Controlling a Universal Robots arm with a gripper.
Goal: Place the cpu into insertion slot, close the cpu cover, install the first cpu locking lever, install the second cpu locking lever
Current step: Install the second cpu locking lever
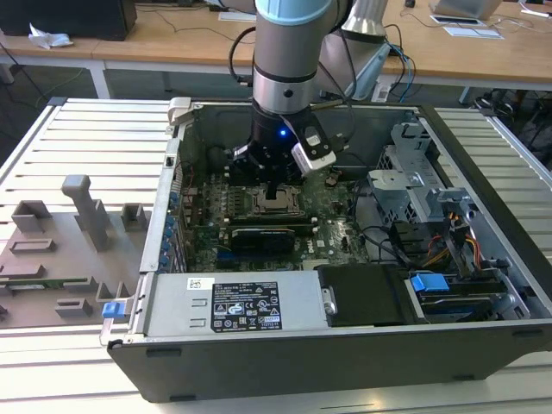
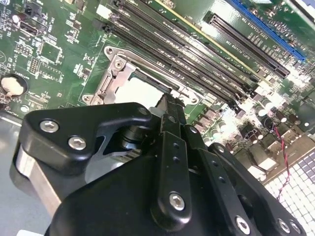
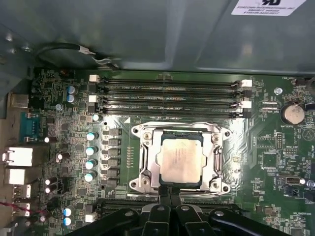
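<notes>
**Gripper poised at the socket edge, chip seated under its frame**

We see the open computer case lying on a slatted table, with the arm reaching down into it. Inside, the green motherboard carries four memory slots beside the socket. The cpu cover lies flat around the cpu, which sits in the socket. The gripper hangs just at the cover's edge; its fingers are pressed together, and we see nothing held between them.
</notes>
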